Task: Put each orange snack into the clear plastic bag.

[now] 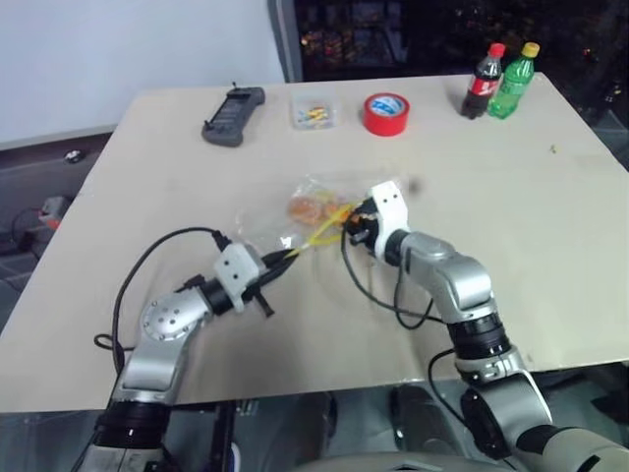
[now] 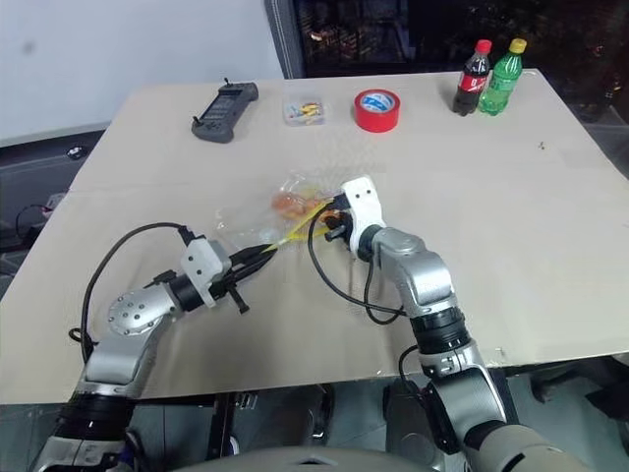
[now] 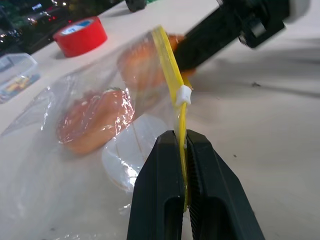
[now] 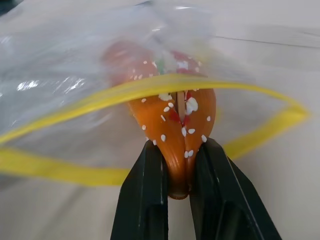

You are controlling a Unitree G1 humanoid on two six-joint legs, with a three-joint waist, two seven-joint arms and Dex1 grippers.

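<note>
On the beige worktop [image 1: 550, 226], the clear plastic bag [image 1: 295, 218] lies near the middle, between the two arms. The left gripper [image 3: 184, 150] has its jaws closed tight on the bag's yellow seal strip [image 3: 170, 65], pinching the strip edge-on so that it runs up between the two black fingers [image 3: 160, 190]. A small white slider [image 3: 183, 95] sits on the strip just beyond the fingertips.

The right gripper [image 4: 180, 165] reaches in from the opposite side, with its jaws clamped on one orange snack [image 4: 175, 130], a glossy bun speckled with white seeds. That snack stands on edge between the fingers at the bag's open mouth, where the yellow strip crosses in front of it, so it is partly past the opening.

A second orange snack [image 3: 95, 120] already lies inside the bag, seen through the crinkled plastic, next to a pale round disc [image 3: 132, 155] that also lies under the film.

At the far edge of the worktop stand a black handheld controller [image 1: 234, 115], a small clear box [image 1: 314, 111] holding yellow bits, a roll of red tape [image 1: 385, 114], and two bottles side by side: a dark cola bottle [image 1: 484, 82] with a red cap and a green bottle [image 1: 515, 81] with a yellow cap. All of these are well apart from the bag and the grippers.
</note>
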